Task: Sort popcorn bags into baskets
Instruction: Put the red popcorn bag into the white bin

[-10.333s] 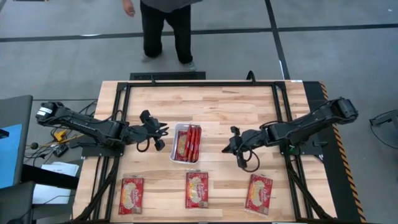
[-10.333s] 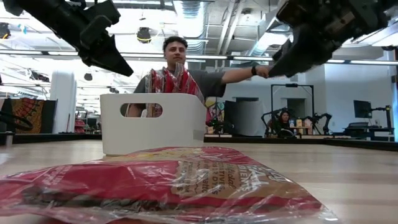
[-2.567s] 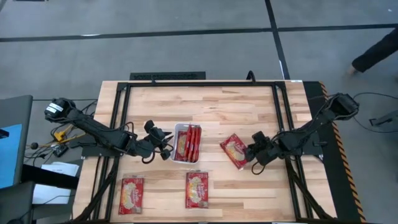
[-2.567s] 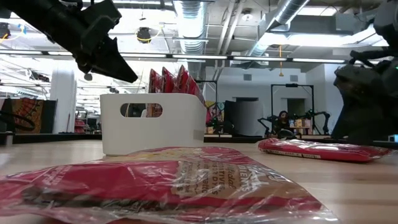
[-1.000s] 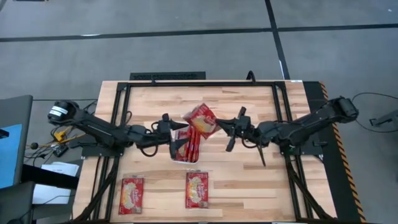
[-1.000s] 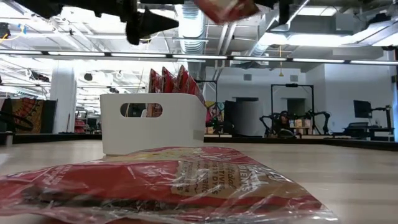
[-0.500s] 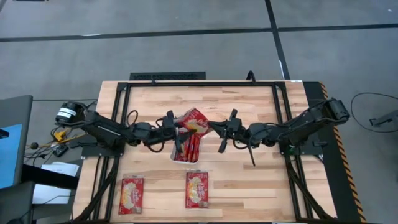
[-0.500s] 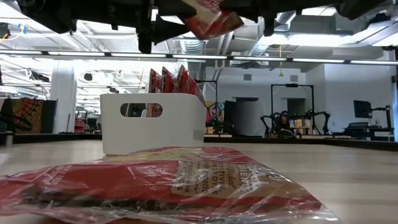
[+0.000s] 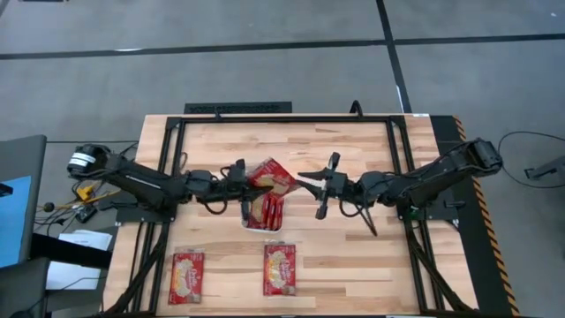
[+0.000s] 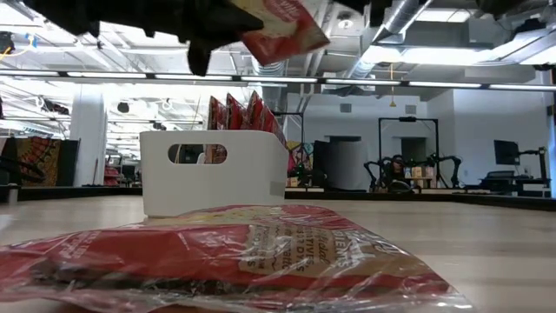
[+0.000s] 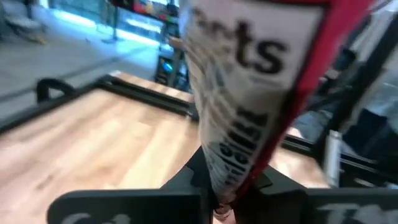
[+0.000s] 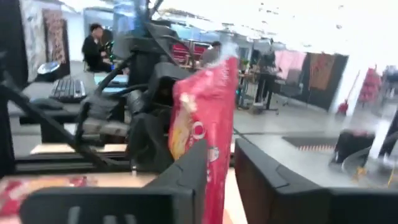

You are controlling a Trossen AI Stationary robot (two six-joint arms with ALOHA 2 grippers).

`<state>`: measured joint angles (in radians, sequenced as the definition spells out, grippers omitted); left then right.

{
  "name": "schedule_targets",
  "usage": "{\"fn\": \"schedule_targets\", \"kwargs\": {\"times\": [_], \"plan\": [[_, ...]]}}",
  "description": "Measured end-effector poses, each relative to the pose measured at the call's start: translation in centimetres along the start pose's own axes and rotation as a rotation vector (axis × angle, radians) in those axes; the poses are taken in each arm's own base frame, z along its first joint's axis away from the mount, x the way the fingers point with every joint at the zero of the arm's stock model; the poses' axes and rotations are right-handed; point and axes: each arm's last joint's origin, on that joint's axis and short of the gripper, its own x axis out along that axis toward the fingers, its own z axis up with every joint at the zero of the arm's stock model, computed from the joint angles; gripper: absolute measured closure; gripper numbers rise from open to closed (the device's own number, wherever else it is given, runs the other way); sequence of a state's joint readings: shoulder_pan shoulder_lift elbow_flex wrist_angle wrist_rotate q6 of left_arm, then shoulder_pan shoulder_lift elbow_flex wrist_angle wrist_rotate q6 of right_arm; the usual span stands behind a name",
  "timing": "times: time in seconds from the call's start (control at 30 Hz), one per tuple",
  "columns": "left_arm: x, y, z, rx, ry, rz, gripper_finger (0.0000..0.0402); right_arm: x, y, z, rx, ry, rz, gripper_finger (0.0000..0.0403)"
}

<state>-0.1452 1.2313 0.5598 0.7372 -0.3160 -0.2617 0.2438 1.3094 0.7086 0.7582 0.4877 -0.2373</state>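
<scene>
Two slim, dark, jointed arms make up the robot. The left arm (image 9: 141, 183) is black throughout except for a pale grey-white cap with a dark band at its outer shoulder joint; loops of thin black cable hang off its forearm near the wrist. The right arm (image 9: 424, 181) is the same matte black, with a rounded bulky shoulder housing and a black cable loop trailing below its wrist. The left gripper (image 9: 242, 181) has narrow, flat black fingers set on a wide black crossbar. The right gripper (image 9: 320, 184) has long, thin, tapering black fingers; close up they look thick, blocky and smooth-edged.
</scene>
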Motion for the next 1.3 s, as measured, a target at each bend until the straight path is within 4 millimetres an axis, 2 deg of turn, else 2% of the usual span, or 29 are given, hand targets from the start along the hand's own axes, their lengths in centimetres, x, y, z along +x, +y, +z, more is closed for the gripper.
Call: {"fn": "schedule_targets", "kwargs": {"times": [0.07,0.13,0.27,0.37,0.47,0.7,0.93,1.03,1.17,1.3], "plan": [[-1.0,0.0,0.9,-0.026,0.029,-0.049,0.0394,-0.6,0.2,0.8,-0.100,-0.026,0.043,0.0268],[-1.9,0.0,1.9,-0.056,0.067,-0.140,0.0394,-1.3,0.4,1.5,-0.274,-0.051,0.084,0.0253],[-3.6,0.5,3.3,-0.144,0.148,-0.310,0.0389,-1.9,1.1,1.7,-0.806,-0.084,0.137,0.0235],[-4.1,1.0,3.7,-0.224,0.192,-0.330,0.0391,-1.8,1.6,1.1,-1.257,-0.109,0.163,0.0229],[-4.1,1.5,3.7,-0.307,0.207,-0.294,0.0394,-0.7,2.2,1.0,-1.494,-0.100,0.154,0.0228],[-4.0,1.9,3.7,-0.402,0.262,-0.343,0.0387,2.6,2.6,1.4,-1.681,-0.074,0.118,0.0236],[-4.0,2.1,3.7,-0.548,0.327,-0.388,0.0395,5.1,3.4,-0.3,-1.885,-0.027,0.174,0.0249],[-4.0,2.0,3.6,-0.655,0.370,-0.382,0.0388,5.9,4.0,-1.1,-1.928,-0.020,0.193,0.0254],[-4.1,2.1,3.5,-0.667,0.388,-0.378,0.0381,6.9,4.7,-1.5,-1.932,-0.018,0.194,0.0259],[-4.1,2.2,3.2,-0.669,0.414,-0.359,0.0391,7.5,5.1,-1.6,-1.932,-0.018,0.185,0.0265]]}}
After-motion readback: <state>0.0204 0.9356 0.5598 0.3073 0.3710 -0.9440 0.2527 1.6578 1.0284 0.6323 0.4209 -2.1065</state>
